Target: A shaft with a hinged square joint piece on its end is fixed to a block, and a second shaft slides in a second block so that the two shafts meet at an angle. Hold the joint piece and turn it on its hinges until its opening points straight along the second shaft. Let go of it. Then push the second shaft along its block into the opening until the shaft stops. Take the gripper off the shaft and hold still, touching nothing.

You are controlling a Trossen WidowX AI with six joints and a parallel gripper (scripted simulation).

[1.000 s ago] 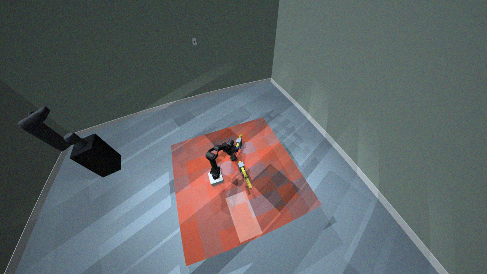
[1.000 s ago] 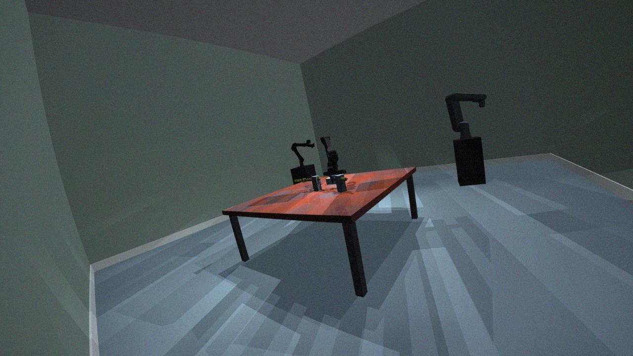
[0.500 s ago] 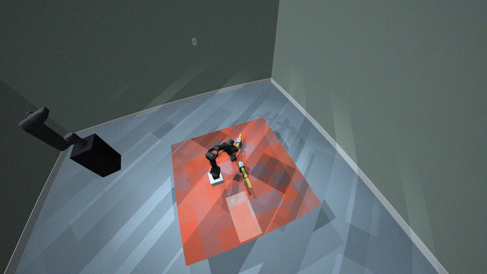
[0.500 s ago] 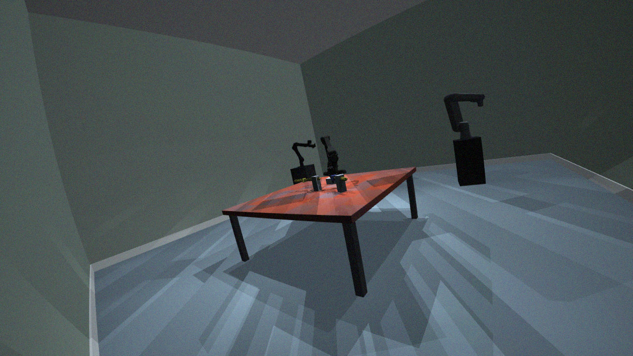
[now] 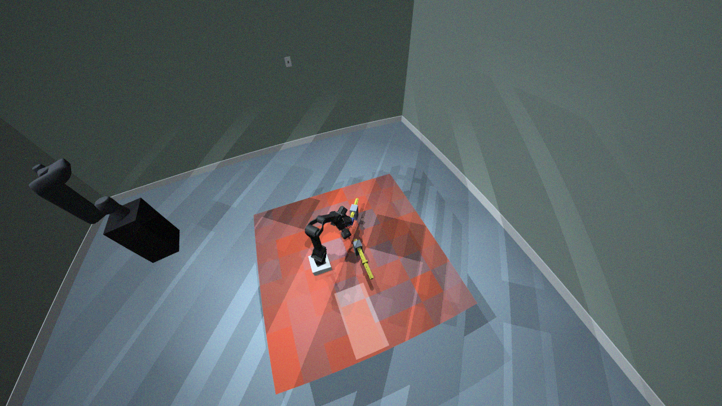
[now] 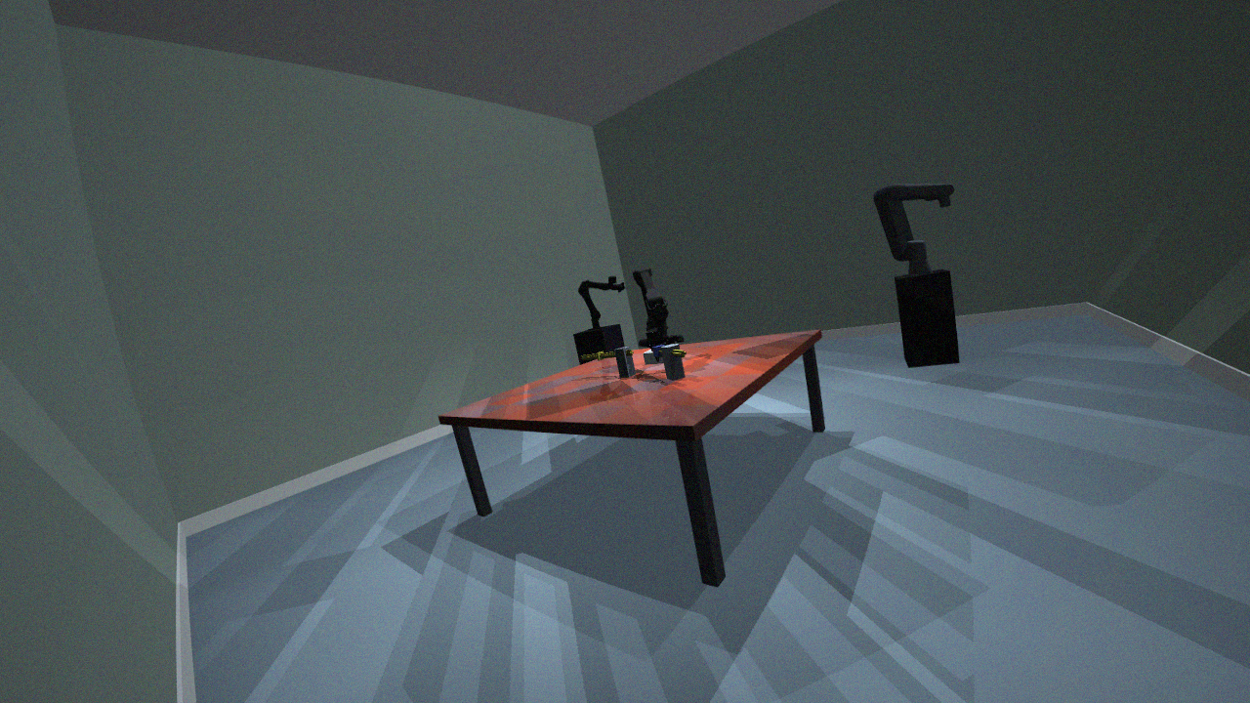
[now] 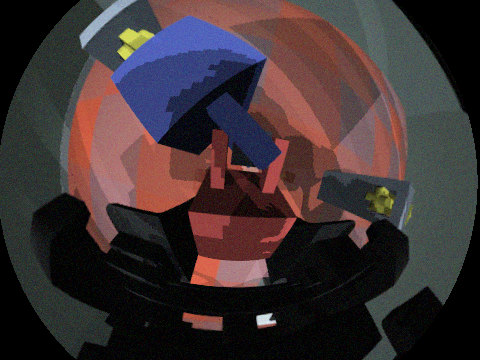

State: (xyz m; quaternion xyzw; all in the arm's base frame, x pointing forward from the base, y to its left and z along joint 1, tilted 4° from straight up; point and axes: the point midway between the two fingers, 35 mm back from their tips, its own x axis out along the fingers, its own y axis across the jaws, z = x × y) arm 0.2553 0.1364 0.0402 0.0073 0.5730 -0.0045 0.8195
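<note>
The red square joint piece hangs by two prongs from a dark blue hinge bar below the blue end piece of the first shaft. The first shaft, yellow, runs through the first grey block. My gripper is shut on the red joint piece, one black finger on each side. The second yellow shaft sits in the second grey block, its near end apart from the joint piece. The joint's opening is not clearly visible.
The blocks stand on a red patchwork table. My arm's white base is beside them. A pale rectangle lies on the table. Other arms stand on black pedestals off the table.
</note>
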